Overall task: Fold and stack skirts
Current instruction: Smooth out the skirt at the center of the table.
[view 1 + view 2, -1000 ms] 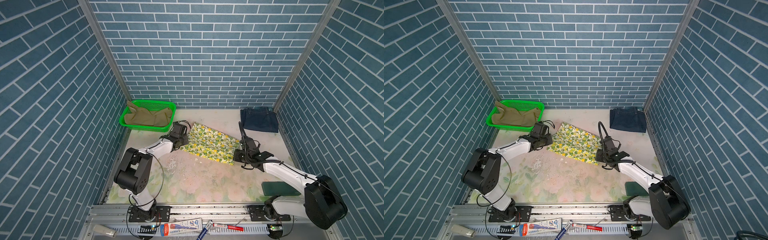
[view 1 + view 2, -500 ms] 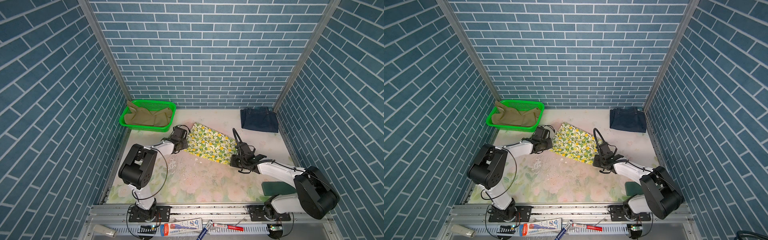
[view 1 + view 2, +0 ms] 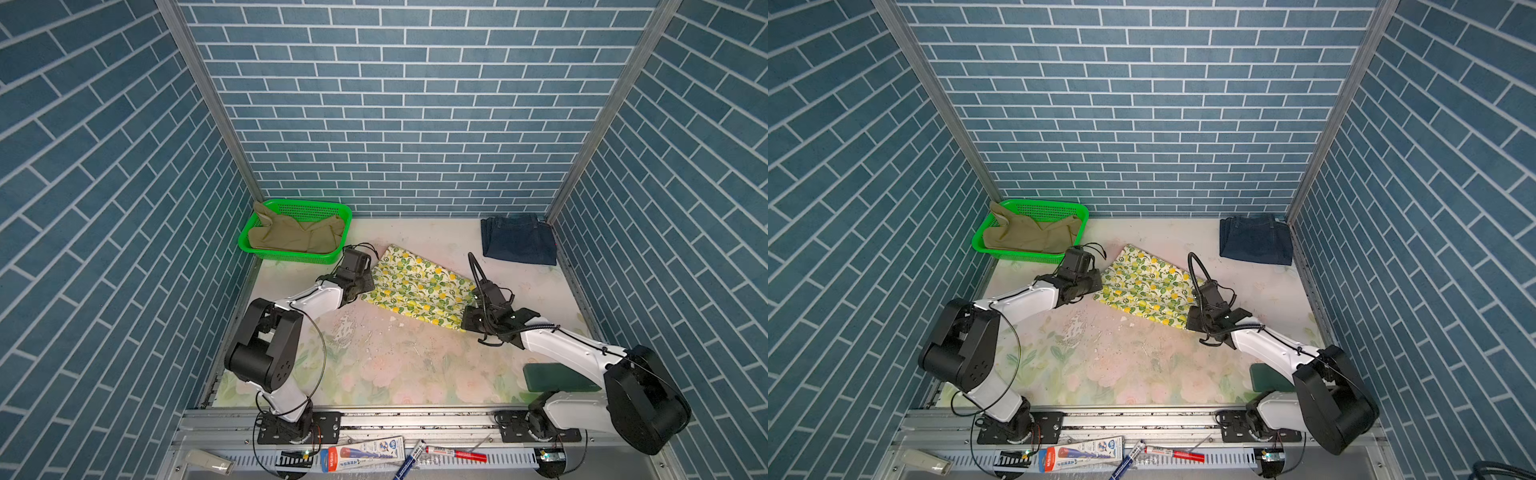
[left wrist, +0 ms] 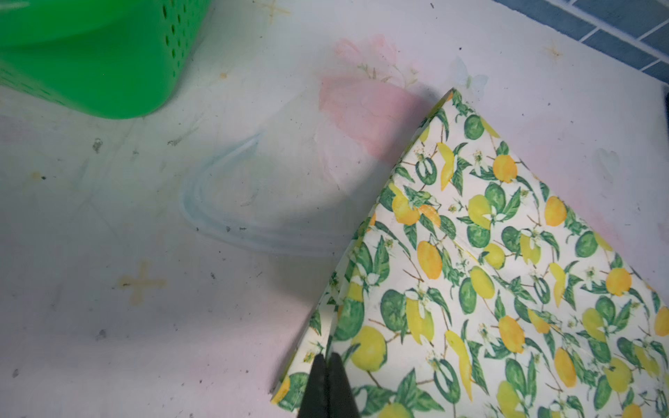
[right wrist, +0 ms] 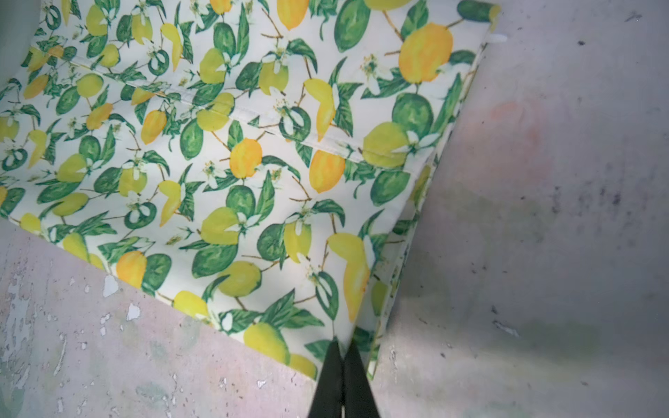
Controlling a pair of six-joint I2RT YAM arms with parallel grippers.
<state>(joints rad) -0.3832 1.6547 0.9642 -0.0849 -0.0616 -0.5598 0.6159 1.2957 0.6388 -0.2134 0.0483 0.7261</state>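
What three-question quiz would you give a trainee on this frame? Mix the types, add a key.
1. True or false: the khaki skirt lies in the green basket.
2. Fill in: the denim skirt lies at the table's far corner on the ___ arm's side.
3. Which skirt do the left gripper and right gripper pinch? A) denim skirt B) lemon-print skirt C) khaki skirt
Key: 1 true; 2 right; 3 B.
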